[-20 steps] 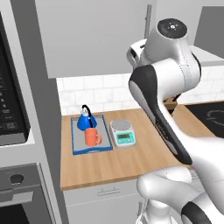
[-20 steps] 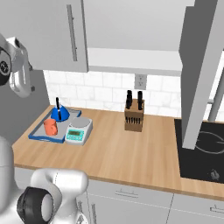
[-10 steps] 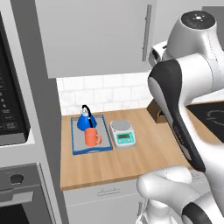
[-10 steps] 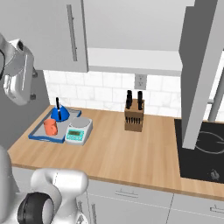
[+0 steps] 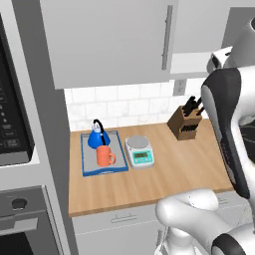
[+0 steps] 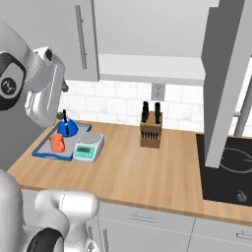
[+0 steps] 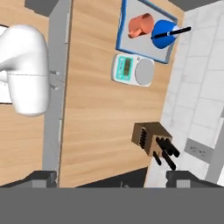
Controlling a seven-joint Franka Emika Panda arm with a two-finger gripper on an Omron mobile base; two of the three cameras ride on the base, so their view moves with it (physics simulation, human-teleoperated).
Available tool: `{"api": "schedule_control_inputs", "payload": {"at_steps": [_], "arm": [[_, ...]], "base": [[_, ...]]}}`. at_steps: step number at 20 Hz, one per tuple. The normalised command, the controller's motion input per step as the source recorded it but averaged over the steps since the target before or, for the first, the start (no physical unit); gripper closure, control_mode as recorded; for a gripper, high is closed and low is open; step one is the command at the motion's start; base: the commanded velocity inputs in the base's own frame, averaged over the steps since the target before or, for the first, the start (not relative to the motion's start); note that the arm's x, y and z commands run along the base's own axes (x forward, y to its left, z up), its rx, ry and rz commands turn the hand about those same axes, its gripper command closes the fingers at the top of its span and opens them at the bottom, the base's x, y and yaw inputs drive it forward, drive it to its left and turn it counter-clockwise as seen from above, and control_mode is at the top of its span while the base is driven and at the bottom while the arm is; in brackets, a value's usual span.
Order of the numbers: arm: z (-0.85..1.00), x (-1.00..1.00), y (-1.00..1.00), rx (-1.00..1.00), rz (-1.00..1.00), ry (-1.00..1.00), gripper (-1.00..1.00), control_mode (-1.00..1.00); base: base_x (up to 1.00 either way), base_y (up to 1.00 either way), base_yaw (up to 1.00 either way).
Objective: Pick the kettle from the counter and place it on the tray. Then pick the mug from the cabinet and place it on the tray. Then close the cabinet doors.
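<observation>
The blue kettle (image 5: 98, 138) (image 6: 66, 128) (image 7: 165, 38) and the orange mug (image 5: 104, 157) (image 6: 56, 142) (image 7: 140, 25) both stand on the blue-rimmed grey tray (image 5: 87, 167) (image 6: 43, 152) (image 7: 127, 44) at the left end of the wooden counter (image 5: 164, 179) (image 6: 133, 172). Above it the grey cabinet door (image 5: 109, 40) (image 6: 49, 29) lies flat and shut. My gripper (image 7: 113, 179) is high over the counter, looking down at a slant towards the tiled wall. It is open and holds nothing, with its fingertips (image 7: 43, 177) far apart.
A white-green scale (image 5: 140, 151) (image 6: 88, 146) (image 7: 133, 70) sits right beside the tray. A knife block (image 5: 185, 122) (image 6: 151, 130) (image 7: 151, 139) stands by the tiled wall. A black hob (image 6: 229, 167) lies at the right end, an oven column (image 5: 20, 149) at the left.
The arm has swung to the right in the left base view, away from the cabinet front. Kettle, mug and tray have not moved.
</observation>
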Motion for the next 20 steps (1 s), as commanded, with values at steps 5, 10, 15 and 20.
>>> {"api": "schedule_control_inputs", "payload": {"at_steps": [5, 10, 15, 20], "arm": [[-0.19, 0.0, -0.92, 0.0, 0.0, -0.26, -1.0, -1.0], [-0.11, -0.02, -0.74, -0.19, -0.1, -0.08, -1.0, -1.0], [0.01, -0.25, -0.87, -0.04, -0.17, -0.04, -1.0, -1.0], [0.12, -0.54, -0.73, 0.0, -0.14, -0.13, -1.0, -1.0]], "base": [[0.0, 0.0, 0.0], [0.0, 0.0, 0.0], [0.0, 0.0, 0.0], [0.0, 0.0, 0.0]]}}
